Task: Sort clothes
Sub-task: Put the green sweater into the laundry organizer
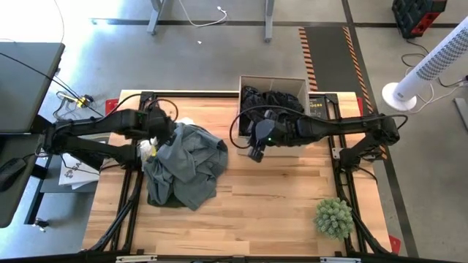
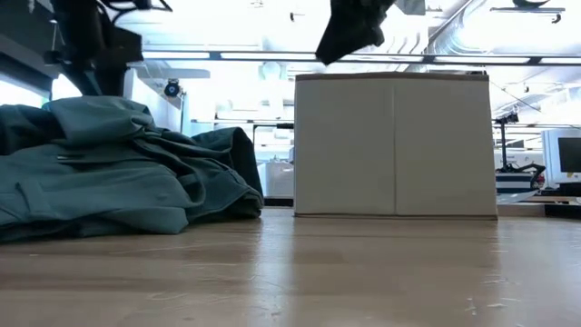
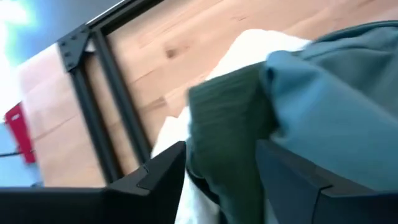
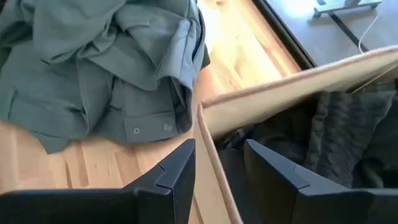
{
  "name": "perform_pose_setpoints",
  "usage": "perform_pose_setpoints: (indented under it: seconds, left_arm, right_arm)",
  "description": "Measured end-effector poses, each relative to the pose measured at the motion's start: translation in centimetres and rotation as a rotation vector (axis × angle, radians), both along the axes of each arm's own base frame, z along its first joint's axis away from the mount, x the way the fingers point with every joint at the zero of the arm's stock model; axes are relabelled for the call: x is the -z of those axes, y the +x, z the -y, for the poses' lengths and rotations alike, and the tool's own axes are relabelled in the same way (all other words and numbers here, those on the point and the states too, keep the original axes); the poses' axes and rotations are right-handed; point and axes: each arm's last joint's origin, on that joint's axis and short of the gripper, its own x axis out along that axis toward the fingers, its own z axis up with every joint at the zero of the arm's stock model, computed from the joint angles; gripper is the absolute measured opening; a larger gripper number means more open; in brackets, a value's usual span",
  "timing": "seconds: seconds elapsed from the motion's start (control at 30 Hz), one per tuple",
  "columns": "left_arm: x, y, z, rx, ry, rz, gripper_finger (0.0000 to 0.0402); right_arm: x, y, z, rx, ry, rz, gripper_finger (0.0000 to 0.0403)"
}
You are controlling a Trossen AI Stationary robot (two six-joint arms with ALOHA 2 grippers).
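Note:
A grey-green garment (image 1: 183,164) lies heaped on the table's left half, resting partly on a white garment (image 1: 150,146) that peeks out at its left. My left gripper (image 1: 157,135) is at the heap's far left corner, part open over a fold of the grey-green cloth (image 3: 224,137). A black garment (image 1: 270,98) lies inside the tan cardboard box (image 1: 292,84) at the far edge. My right gripper (image 1: 254,152) hangs open and empty above the box's near left corner, one finger on either side of the box wall (image 4: 208,143). The plaid shirt is out of view. My left gripper is open above a bunched fold of the grey-green garment (image 3: 227,155), at the heap's far left edge. The fold lies beyond the gap between the fingers. The rest of the garment lies on the table and on the white garment (image 3: 261,43).
A black book (image 1: 319,106) lies beside the box on its right. A green plant (image 1: 334,217) stands at the near right corner. Bare wood (image 1: 278,197) lies in the middle and near part. A dark frame rail (image 3: 93,106) runs along the table's left edge.

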Motion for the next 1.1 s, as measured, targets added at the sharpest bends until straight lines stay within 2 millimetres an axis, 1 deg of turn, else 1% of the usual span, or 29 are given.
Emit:
perform_pose_setpoints:
  seconds: [0.13, 0.2, 0.33, 0.4, 0.5, 0.57, 0.6, 0.63, 0.73, 0.83, 0.9, 0.97, 1.0, 1.1]
  left_arm:
    - [0.7, 0.3, -1.3, -0.036, -0.049, -0.059, 0.02]
    - [1.6, 0.6, -1.9, -0.028, -0.107, -0.062, 0.0195]
    - [3.8, 1.2, -2.9, 0.044, -0.203, 0.002, 0.0177]
    - [4.5, 1.4, -3.2, 0.082, -0.23, 0.039, 0.0157]
    - [4.1, 1.8, -3.3, 0.139, -0.215, 0.086, 0.0098]
    - [2.6, 2.2, -3.3, 0.186, -0.178, 0.149, 0.0043]
    - [1.5, 2.3, -3.2, 0.214, -0.147, 0.189, 0.0022]
    - [0.3, 2.4, -3.1, 0.24, -0.117, 0.227, 0.0012]
    - [-4.4, 2.4, -2.8, 0.337, -0.002, 0.389, 0.001]
    - [-9.4, 2.1, -2.0, 0.455, 0.131, 0.577, 0.0004]
    - [-12.3, 1.9, -1.4, 0.536, 0.211, 0.701, 0.0004]
    - [-14.6, 1.9, -0.9, 0.615, 0.272, 0.804, 0.0003]
    - [-15.4, 2.0, -0.7, 0.649, 0.3, 0.847, 0.0003]
    - [-17.2, 2.7, -0.2, 0.737, 0.375, 0.963, 0.0002]
  right_arm:
    - [1.0, -0.1, -0.5, 0.013, 0.024, -0.002, 0.0133]
    - [1.7, -0.2, -0.9, 0.013, 0.032, -0.02, 0.0133]
    - [2.4, -0.4, -1.7, 0.015, 0.04, -0.015, 0.0133]
    - [2.5, -0.4, -2.2, 0.002, 0.042, -0.016, 0.0133]
    - [2.5, -0.4, -2.9, -0.019, 0.043, -0.01, 0.0133]
    - [2.4, -0.3, -3.3, -0.03, 0.041, 0.01, 0.0133]
    - [2.3, -0.2, -3.5, -0.034, 0.04, 0.025, 0.0133]
    - [2.2, -0.1, -3.6, -0.038, 0.037, 0.043, 0.0133]
    - [1.5, 0.5, -3.9, -0.074, 0.002, 0.128, 0.0133]
    - [0.4, 1.3, -4.0, -0.161, -0.096, 0.222, 0.0133]
    - [-0.4, 1.8, -4.0, -0.207, -0.161, 0.293, 0.0133]
    - [-1.2, 2.2, -3.9, -0.219, -0.202, 0.367, 0.0133]
    - [-1.6, 2.4, -3.7, -0.224, -0.228, 0.406, 0.0133]
    - [-3.2, 2.8, -2.9, -0.233, -0.323, 0.538, 0.0134]
